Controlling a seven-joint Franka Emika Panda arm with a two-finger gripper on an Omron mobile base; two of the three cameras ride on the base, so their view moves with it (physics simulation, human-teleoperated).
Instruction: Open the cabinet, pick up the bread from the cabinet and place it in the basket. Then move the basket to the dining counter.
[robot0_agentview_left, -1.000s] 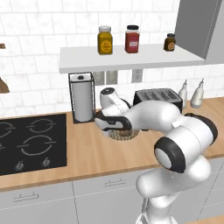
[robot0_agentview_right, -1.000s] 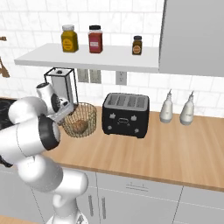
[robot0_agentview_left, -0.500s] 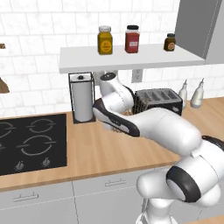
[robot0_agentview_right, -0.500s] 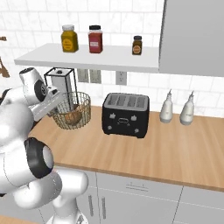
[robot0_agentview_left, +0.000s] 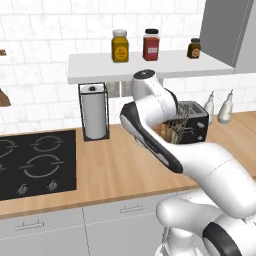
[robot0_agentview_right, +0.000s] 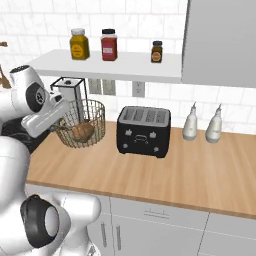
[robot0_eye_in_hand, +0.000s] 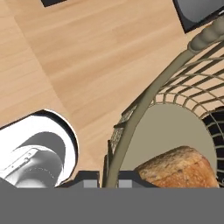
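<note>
One round wire-mesh basket (robot0_agentview_right: 82, 123), tan-gold, lifted clear of the wooden worktop (robot0_agentview_right: 165, 172), rim pinched in the closed gripper (robot0_eye_in_hand: 106, 178). Contents: one crusty golden-brown bread (robot0_agentview_right: 81, 132) loaf. Shelf (robot0_agentview_right: 115, 65): three jars. One black toaster (robot0_agentview_right: 143, 131); two pale bottles (robot0_agentview_right: 190, 123).

Thin wire-mesh basket (robot0_agentview_right: 82, 131), rough-crusted bread (robot0_eye_in_hand: 181, 167), smooth wood-grain worktop (robot0_agentview_right: 165, 172)

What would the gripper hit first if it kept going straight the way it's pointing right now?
The gripper is shut on the rim of the basket and points down. Past the rim, the wooden worktop looks like the first thing in line, though depth is hard to judge. The bread sits to one side.
</note>
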